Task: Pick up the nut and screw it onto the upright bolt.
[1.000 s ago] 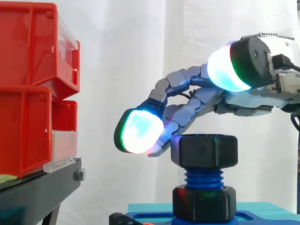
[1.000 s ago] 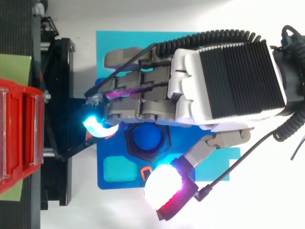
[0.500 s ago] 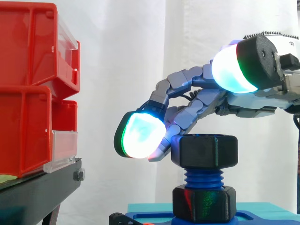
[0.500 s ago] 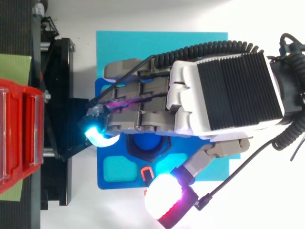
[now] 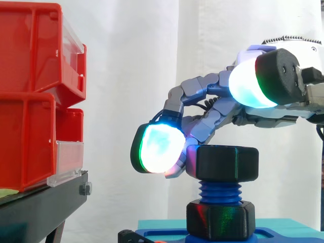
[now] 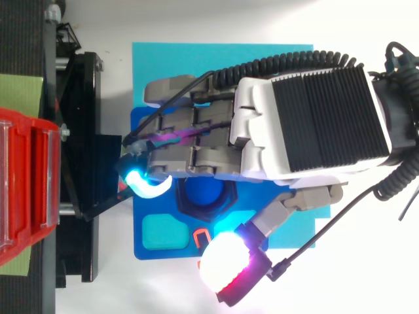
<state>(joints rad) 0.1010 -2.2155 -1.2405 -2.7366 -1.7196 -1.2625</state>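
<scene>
A black hex nut sits on top of the upright blue threaded bolt, whose round top shows inside the nut from above. A second black nut sits at the bolt's foot on the blue base. My hand hovers over the nut, its fingers bent down past the nut's left side. One glowing fingertip is just short of that side. The thumb pad stands off the nut towards the near side, with nothing pinched.
Stacked red bins on a black stand stand to the left, close to the fingertips. A cyan mat lies under the blue base. The white curtain hangs behind.
The glowing fingertip has moved right and slightly down, closing in on the nut's left side. The thumb shifted a little right. The nut sits at the same height.
</scene>
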